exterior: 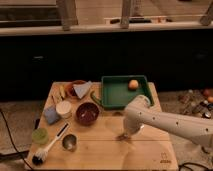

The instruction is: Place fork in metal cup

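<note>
The metal cup [69,142] is small, round and shiny grey, and stands near the front left of the wooden table [100,150]. My gripper [124,134] hangs from the white arm [150,117] and reaches down to the table top right of the middle, well to the right of the cup. A small slim dull shape at the gripper's tip may be the fork [120,136]. I cannot tell whether it is held or lying on the wood.
A dark red bowl [87,113], a cream cup [63,108], a green cup [40,135] and a white-handled brush [50,146] surround the metal cup. A green tray [112,96] with an orange ball [133,84] sits at the back. A plate [75,90] stands back left.
</note>
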{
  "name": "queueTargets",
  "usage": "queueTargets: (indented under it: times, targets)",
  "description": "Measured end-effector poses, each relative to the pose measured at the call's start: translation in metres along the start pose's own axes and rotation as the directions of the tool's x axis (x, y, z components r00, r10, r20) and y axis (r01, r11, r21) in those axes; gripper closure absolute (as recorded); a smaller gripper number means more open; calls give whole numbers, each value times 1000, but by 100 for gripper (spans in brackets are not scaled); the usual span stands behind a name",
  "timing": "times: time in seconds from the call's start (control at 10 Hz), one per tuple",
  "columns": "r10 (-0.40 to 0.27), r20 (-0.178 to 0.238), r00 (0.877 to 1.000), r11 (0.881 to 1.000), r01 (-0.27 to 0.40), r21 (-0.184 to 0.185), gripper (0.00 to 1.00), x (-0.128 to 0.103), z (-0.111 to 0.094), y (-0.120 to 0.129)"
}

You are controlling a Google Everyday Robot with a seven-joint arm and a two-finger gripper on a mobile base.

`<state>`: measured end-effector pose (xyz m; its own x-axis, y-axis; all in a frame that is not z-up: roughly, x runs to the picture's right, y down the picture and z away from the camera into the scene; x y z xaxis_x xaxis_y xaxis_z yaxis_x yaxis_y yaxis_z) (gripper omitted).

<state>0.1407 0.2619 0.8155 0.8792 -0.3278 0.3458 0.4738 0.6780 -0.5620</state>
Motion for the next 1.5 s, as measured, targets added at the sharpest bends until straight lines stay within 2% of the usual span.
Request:
queueTargets:
  times: [0.2, 0.7, 0.8, 1.0, 1.3, 1.5]
  targets:
    - [-2, 5, 1000, 1000, 2, 3, 100, 4, 4, 0]
    - [-4, 2, 1000, 1000, 4, 5, 100, 6, -1, 2]
    - [-19, -2, 1000, 1000, 19, 17, 100, 5, -6, 4]
    - [-65, -4, 998, 995, 65, 75, 100, -2, -37, 2]
    - [-128, -21, 992, 981, 129, 143, 100, -12, -85, 1]
    - [-154, -32, 988, 974, 157, 163, 100, -16, -95, -3]
